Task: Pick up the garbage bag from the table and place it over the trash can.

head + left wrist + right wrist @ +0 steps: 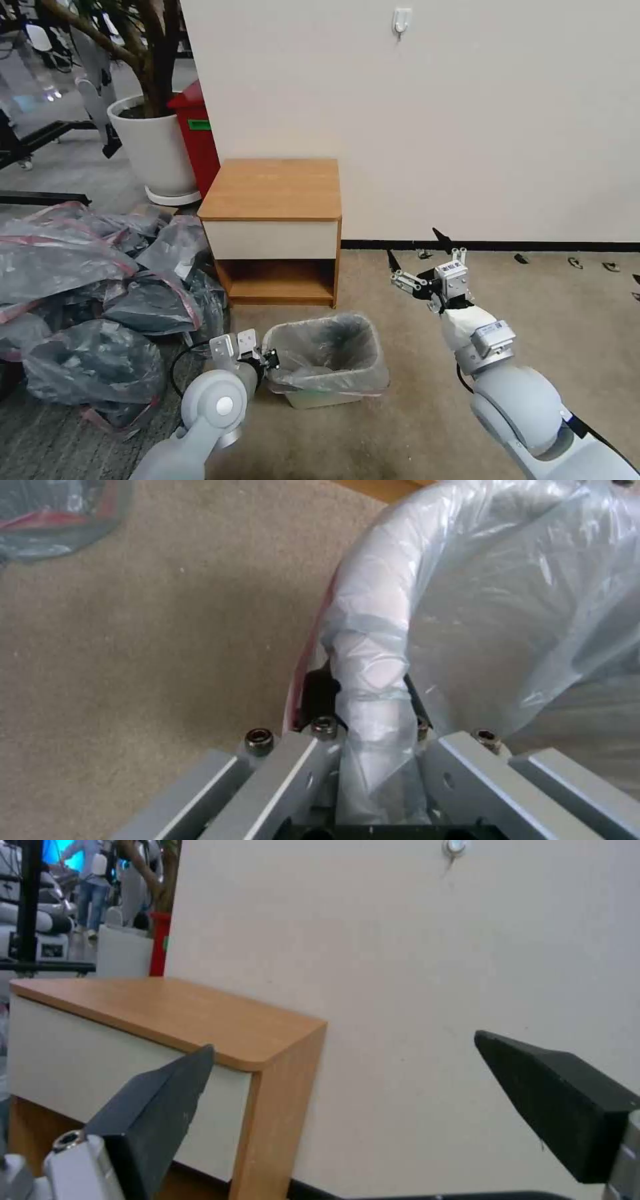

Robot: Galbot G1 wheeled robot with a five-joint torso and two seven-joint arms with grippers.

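Observation:
The translucent grey garbage bag (pixel 327 347) lines the cream trash can (pixel 313 399), its pink-edged rim folded out over the can's edge. The can stands on the carpet in front of the wooden table (pixel 273 187), whose top is bare. My left gripper (pixel 272 360) is at the can's left rim. In the left wrist view, the left gripper (pixel 367 695) has a black pad on each side of the bag-covered rim (pixel 373 630), shut on it. My right gripper (pixel 417 248) hangs open in the air right of the table, nothing between its fingers (pixel 167 1100).
A big heap of grey-pink bags (pixel 87 280) lies on the floor left of the table. Behind it stand a white plant pot (pixel 157 147) and a red bin (pixel 197 133). A wall (pixel 467 120) runs behind the table. Open carpet lies to the right.

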